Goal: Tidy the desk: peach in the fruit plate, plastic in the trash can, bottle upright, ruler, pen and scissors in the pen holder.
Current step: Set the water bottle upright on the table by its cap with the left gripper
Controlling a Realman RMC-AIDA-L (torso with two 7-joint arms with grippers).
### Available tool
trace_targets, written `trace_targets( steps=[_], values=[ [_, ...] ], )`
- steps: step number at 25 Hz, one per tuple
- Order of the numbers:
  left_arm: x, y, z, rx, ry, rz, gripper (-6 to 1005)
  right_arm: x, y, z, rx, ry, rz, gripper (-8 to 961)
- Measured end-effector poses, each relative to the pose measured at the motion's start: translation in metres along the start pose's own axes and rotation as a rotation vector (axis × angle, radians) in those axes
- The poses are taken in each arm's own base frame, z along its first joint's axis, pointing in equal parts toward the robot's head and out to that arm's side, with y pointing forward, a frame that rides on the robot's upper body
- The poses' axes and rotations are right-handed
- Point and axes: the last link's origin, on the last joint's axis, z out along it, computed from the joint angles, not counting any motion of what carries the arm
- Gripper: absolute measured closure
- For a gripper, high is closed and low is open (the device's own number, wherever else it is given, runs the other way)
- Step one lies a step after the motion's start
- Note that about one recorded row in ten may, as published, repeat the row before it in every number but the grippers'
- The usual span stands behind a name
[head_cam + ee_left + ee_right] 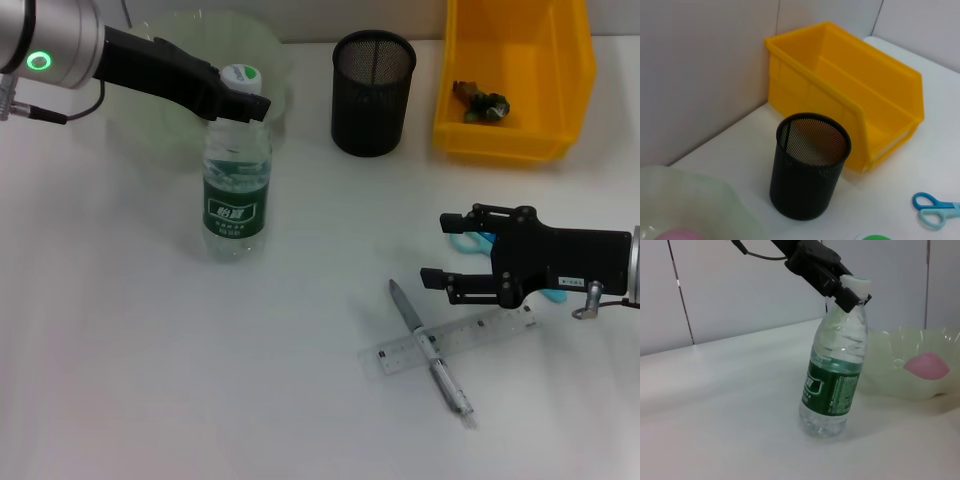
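The clear water bottle (237, 190) with a green label is held tilted in front of the pale green fruit plate (170, 40). My left gripper (243, 103) is shut on the bottle (832, 385) at its neck, just under the white cap. A pink peach (927, 365) lies in the plate (890, 347). At the right, my right gripper (445, 250) hangs open over the blue scissors (470, 241). In front of it a clear ruler (455, 342) lies crossed by a grey pen (432, 352). The black mesh pen holder (373, 92) stands at the back, with nothing visible inside (807, 165).
The yellow bin (560, 70) at the back right holds a crumpled piece of plastic (480, 102). A grey wall runs behind bin and holder. The scissors (935, 209) also show in the left wrist view, near the bin (840, 95).
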Motion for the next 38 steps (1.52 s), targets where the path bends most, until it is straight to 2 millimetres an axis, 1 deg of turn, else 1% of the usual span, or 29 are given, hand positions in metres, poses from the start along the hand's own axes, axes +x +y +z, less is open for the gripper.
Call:
trace_targets(
  steps=[9, 16, 27, 35, 38],
  values=[
    [-0.004, -0.002, -0.008, -0.013, 0.053, 0.011, 558, -0.001, -0.001, 0.001, -0.001, -0.001, -0.003, 173],
    [-0.010, -0.010, -0.017, 0.002, 0.098, 0.022, 557, -0.001, 0.001, 0.003, -0.004, -0.005, -0.001, 173],
    [-0.027, -0.011, -0.024, -0.012, 0.159, 0.078, 557, -0.002, 0.000, 0.005, 0.002, -0.006, -0.002, 172],
    [-0.045, -0.012, -0.032, -0.010, 0.191, 0.109, 557, -0.003, 0.000, 0.006, 0.000, -0.008, -0.002, 173],
    [-0.048, -0.012, -0.034, -0.011, 0.195, 0.115, 557, -0.003, 0.000, 0.007, -0.001, -0.009, -0.003, 172]
  ],
)
